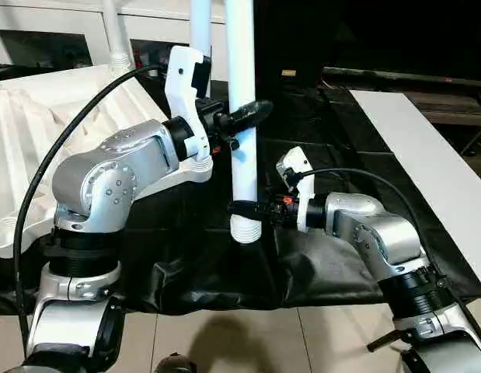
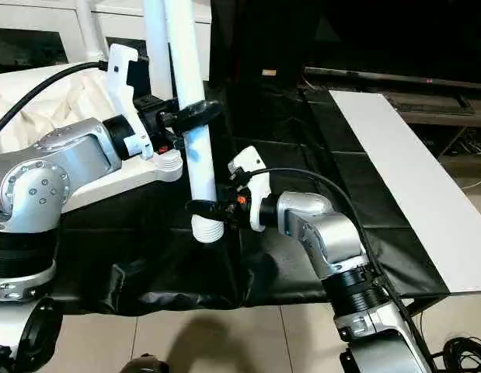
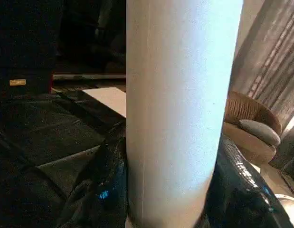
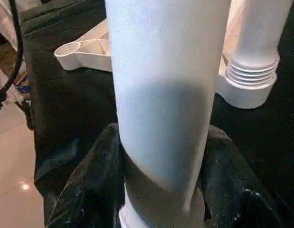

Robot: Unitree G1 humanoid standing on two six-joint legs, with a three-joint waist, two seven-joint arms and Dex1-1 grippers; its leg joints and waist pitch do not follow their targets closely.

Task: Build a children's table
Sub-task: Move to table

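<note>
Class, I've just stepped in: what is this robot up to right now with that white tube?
The robot holds one white table leg upright above the black cloth. Its left claw grips the leg partway up, and its right claw is around it just above the threaded lower end. The upturned tabletop lies to the robot's left, with two other legs standing in corner sockets.

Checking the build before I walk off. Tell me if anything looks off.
Nothing looks damaged. One loose leg is in the air, with the left claw gripping it midway and the right claw near its threaded end. The tabletop lies ribs-up, two legs already standing in corners.
</note>
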